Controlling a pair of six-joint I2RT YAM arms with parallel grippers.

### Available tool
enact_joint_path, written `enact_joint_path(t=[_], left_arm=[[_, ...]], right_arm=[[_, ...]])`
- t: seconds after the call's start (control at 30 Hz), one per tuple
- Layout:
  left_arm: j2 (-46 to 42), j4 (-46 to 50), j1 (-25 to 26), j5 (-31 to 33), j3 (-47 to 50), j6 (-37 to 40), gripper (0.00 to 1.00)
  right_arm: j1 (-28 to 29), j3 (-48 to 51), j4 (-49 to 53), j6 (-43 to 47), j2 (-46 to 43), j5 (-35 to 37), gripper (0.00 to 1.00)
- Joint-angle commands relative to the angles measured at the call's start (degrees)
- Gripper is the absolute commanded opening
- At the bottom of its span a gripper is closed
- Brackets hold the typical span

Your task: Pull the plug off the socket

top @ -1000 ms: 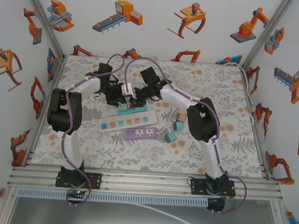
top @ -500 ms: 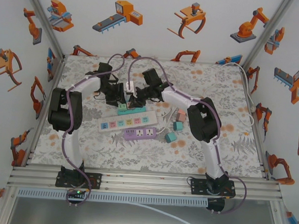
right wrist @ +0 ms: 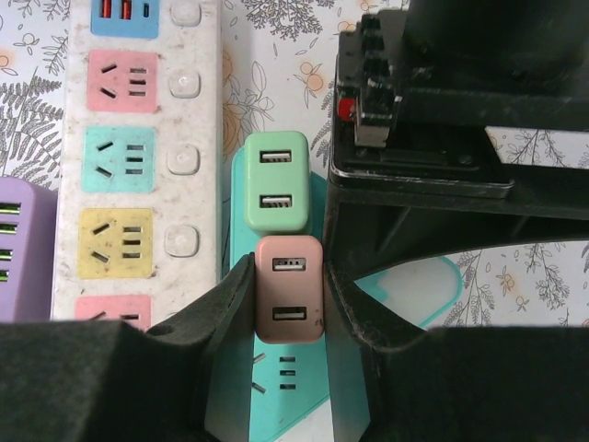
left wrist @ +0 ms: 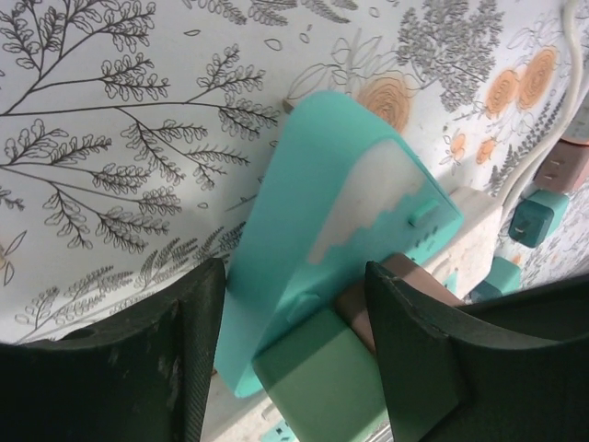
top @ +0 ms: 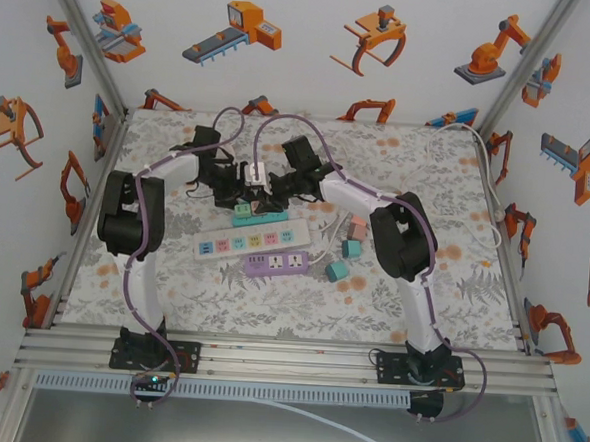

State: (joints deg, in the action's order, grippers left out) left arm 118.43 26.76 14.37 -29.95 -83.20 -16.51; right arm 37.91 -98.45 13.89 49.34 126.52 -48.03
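My right gripper (right wrist: 287, 293) is clamped on the pink plug (right wrist: 289, 313), one finger against each side. The plug sits in the teal socket strip (right wrist: 409, 290), touching the green plug (right wrist: 276, 180) beside it. My left gripper (left wrist: 294, 276) is partly open astride the strip's end, with a sliver of gap showing at one finger (left wrist: 184, 341). The teal strip lies at the far middle of the table (top: 470, 312), just on the far side of the white strip (right wrist: 184, 120).
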Motion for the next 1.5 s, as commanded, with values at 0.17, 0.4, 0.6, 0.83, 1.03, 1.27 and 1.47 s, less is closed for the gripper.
enact_joint_path(t=[0.17,0.4,0.6,0.83,1.03,1.27,1.47], left_arm=[[3.93,15.52,2.50,6.18,-0.60,7.53,0.55],[4.97,19.43,3.87,12.51,0.38,10.29,0.54],[5.61,18.85,3.71,14.57,0.45,10.10,0.54],[6.22,18.41,2.93,15.97,0.57,10.49,0.54],[6.19,17.90,2.86,15.68,0.97,10.20,0.54],[6.04,17.73,2.85,15.54,1.81,10.24,0.54],[6.07,17.62,2.70,15.53,1.81,10.07,0.54]], right_arm=[[-0.56,-3.32,-3.86,-0.93,-3.46,-0.45,0.17],[-0.56,-4.76,-10.20,-7.86,-4.25,-2.71,0.14],[-0.27,-5.70,-5.27,-1.33,-5.61,-1.98,0.12],[0.67,-5.96,3.42,6.93,-7.30,0.49,0.11],[0.66,-4.78,2.16,3.89,-8.70,-1.01,0.11],[0.67,-3.71,-1.47,0.49,-10.36,-2.21,0.09],[0.67,-0.48,-1.91,0.67,-13.23,-1.39,0.09]])
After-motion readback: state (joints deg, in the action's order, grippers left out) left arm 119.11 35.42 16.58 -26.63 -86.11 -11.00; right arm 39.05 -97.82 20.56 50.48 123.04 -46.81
